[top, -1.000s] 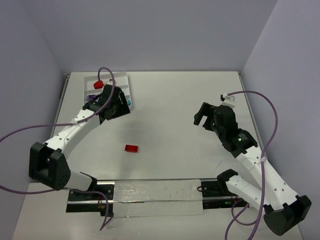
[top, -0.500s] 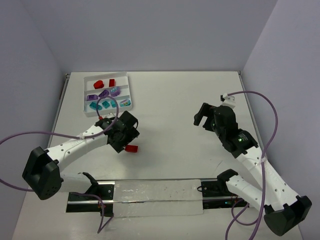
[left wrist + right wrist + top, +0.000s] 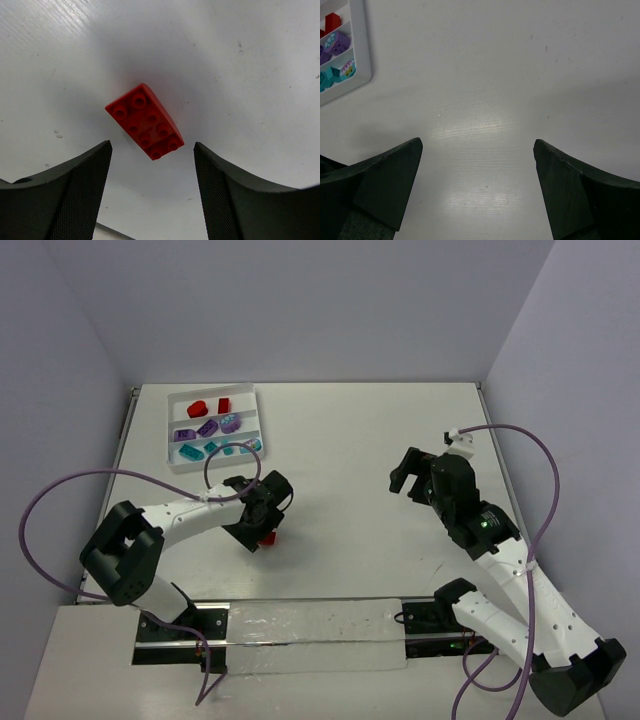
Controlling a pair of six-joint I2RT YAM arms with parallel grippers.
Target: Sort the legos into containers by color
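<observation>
1. The left gripper (image 3: 151,145) hangs low over the table (image 3: 340,430). Its fingers (image 3: 75,190) are spread apart and grip nothing.
2. A red brick (image 3: 145,121) lies flat on the table, studs up. It sits in line with the gap between those fingers, just past their tips, and is turned slantwise to them.
3. In the left wrist view, white table shows between the brick and each finger, so neither touches it. From the top view I cannot tell how close the fingertips are to the surface.
4. The white tray (image 3: 246,392) sits well beyond the left fingers, toward the far left corner of the table.
5. The tray holds the other bricks:
   - The red ones (image 3: 197,407) are in the far section.
   - The purple ones (image 3: 207,427) are in the middle.
   - The teal ones (image 3: 212,448) are in the section nearest the fingers.
6. A purple cable (image 3: 232,447) loops up from the left arm. In the top view it crosses in front of the teal row, between the fingers and the tray.
7. The right gripper (image 3: 477,142) is off to the right, well apart from the brick. Its fingers (image 3: 385,180) are wide apart with only table between them.
8. In the right wrist view, a corner of the tray shows far ahead of the left-hand finger.
9. A long clear strip (image 3: 310,635) with black clamps lies behind both grippers, along the near edge by the arm bases.
</observation>
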